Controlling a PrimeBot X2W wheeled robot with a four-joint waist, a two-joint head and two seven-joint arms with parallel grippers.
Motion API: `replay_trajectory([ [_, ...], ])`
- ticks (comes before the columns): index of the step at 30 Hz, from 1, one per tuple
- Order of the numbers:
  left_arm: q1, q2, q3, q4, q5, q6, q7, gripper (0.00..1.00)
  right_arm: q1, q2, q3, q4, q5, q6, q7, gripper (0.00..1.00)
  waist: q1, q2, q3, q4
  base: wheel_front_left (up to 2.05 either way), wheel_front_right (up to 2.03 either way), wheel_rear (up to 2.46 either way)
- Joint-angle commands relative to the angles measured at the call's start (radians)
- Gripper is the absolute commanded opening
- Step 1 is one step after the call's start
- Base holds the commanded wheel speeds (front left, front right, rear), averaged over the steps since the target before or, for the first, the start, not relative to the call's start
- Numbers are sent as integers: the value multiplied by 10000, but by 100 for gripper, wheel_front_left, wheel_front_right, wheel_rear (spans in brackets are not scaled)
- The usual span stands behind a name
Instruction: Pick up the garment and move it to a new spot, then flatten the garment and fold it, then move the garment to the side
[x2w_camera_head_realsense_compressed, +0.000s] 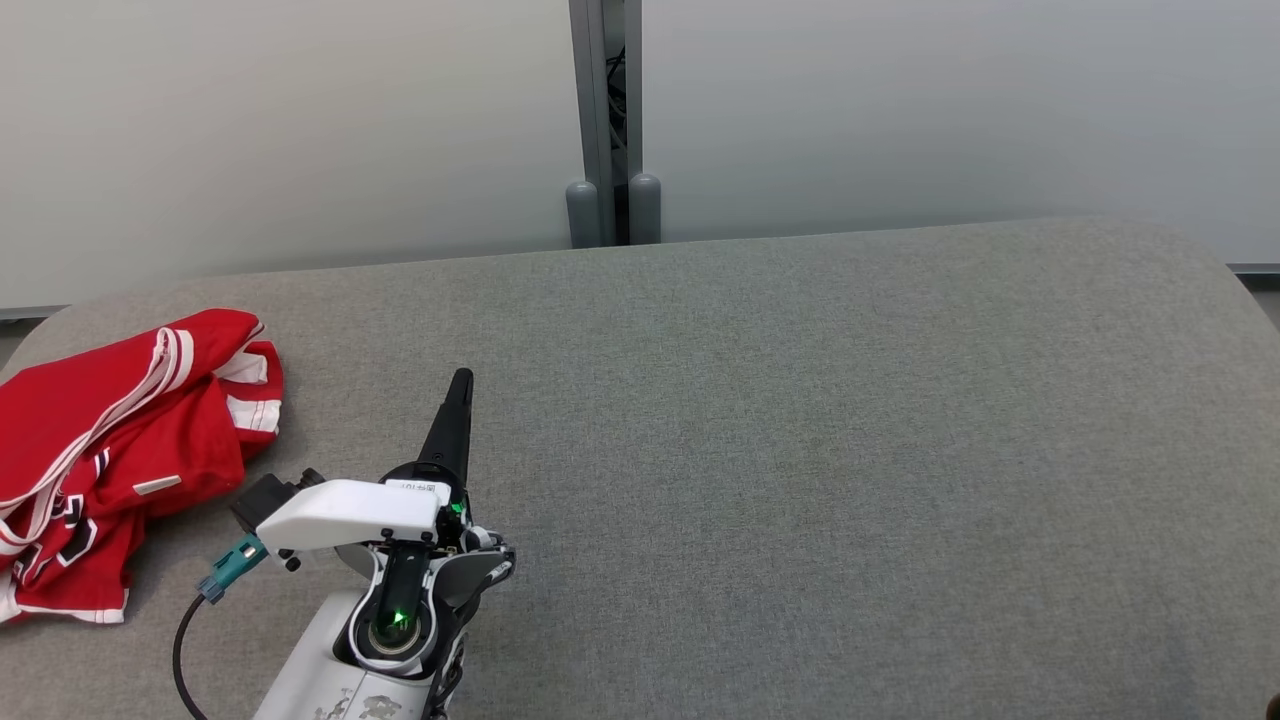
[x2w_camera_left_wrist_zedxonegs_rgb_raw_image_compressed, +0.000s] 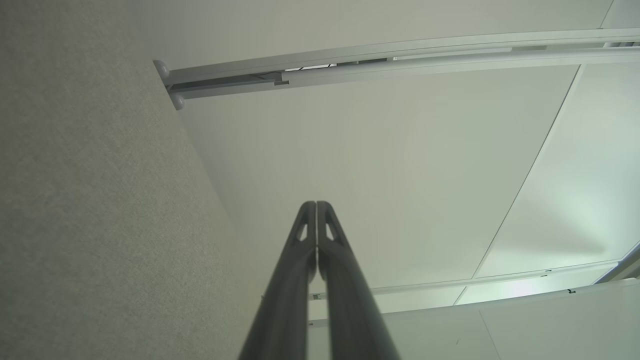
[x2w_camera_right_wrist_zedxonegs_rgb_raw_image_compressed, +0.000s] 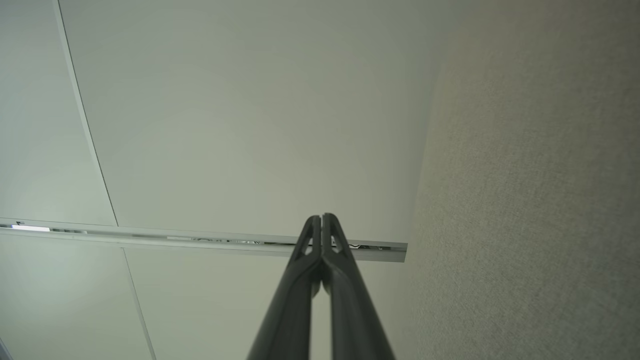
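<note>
Currently the left end effector (x2w_camera_head_realsense_compressed: 460, 385) sits low-left in head view, over the grey fabric-topped table (x2w_camera_head_realsense_compressed: 800, 450), fingers pointing away from the robot twd the back panels. Its two dark fingers are pressed together tip to tip w/ nothing between them. Left wrist view agrees: no gap at the tips, table surface along that view's left side.

The right end effector (x2w_camera_right_wrist_zedxonegs_rgb_raw_image_compressed: 322, 219) is likewise fully closed & empty in right wrist view. Its fingers meet at the tips and aim at pale panels, w/ the grey table surface along that view's right side.

The garment (x2w_camera_head_realsense_compressed: 110, 450) is red w/ white trim & some black-and-white lettering. It lies crumpled at the table's left end in head view, partly cut off by the frame edge. It's left of the left end effector, near the wrist but apart from the fingers.

A teal connector (x2w_camera_head_realsense_compressed: 230, 570) w/ a black cable hangs off the left wrist, near the garment's lower right edge. Behind the table stand pale wall panels (x2w_camera_head_realsense_compressed: 300, 130), split by a grey upright post (x2w_camera_head_realsense_compressed: 605, 120).
</note>
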Motion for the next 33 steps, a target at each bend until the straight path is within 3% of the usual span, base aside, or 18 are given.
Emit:
replay_trajectory([
  [1,-62,46,10,10,-6,-42,-1,0,11,-103,-12,-70,37,4,-1,0,0,0,0,0,0,0,0],
  [9,-62,46,10,10,-6,-42,-1,0,11,-103,-10,-70,37,4,-1,0,0,0,0,0,0,0,0],
  [10,0,0,2,-2,2,0,-3,100,-1,0,-1,-3,-1,0,-3,100,0,0,0,0,0,0,0],
  [14,441,-11,-26,246,15,6,-9,100,178,263,33,305,-13,-13,-17,100,0,0,4,0,0,0,0],
  [33,944,-3,1038,-821,746,2,-333,100,-58,-85,1388,-134,-1000,-6,-1430,100,0,0,42,-23,0,0,0],
])
